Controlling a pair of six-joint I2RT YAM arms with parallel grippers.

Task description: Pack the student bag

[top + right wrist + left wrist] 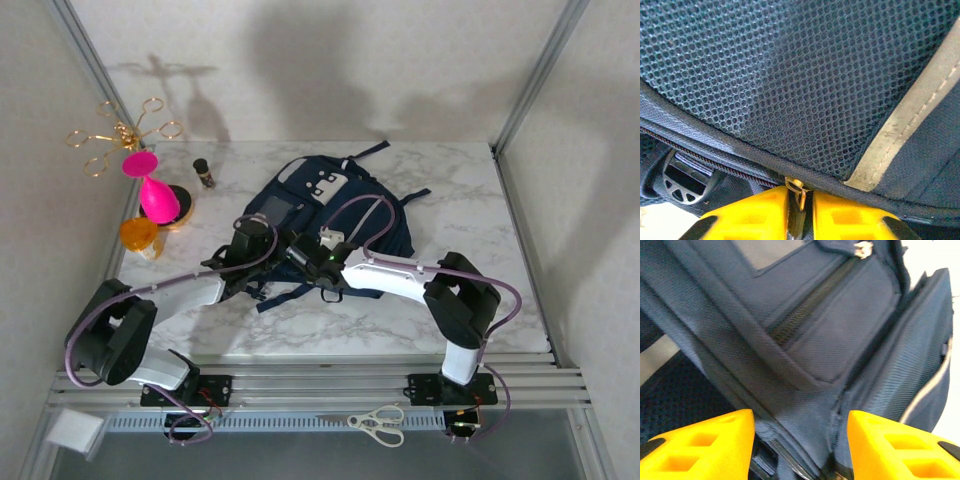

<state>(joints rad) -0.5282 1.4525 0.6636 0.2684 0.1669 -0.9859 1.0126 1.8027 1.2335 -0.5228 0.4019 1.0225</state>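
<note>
The right gripper has its yellow fingers pressed almost together on a small brass zipper pull, at 6 o'clock in its wrist view, just under dark mesh. The left gripper stands half spread astride a ridge of navy fabric; whether it squeezes that fold I cannot tell. The student bag lies flat mid-table, with both grippers at its 6-to-7 o'clock edge. It looks soft, limp and light, and likely to bunch and drag. The pull, a seam or a strap seem the sensible holds, with one side anchored. The arms hide the bag's near edge, and how far the zip stands open cannot be made out.
</note>
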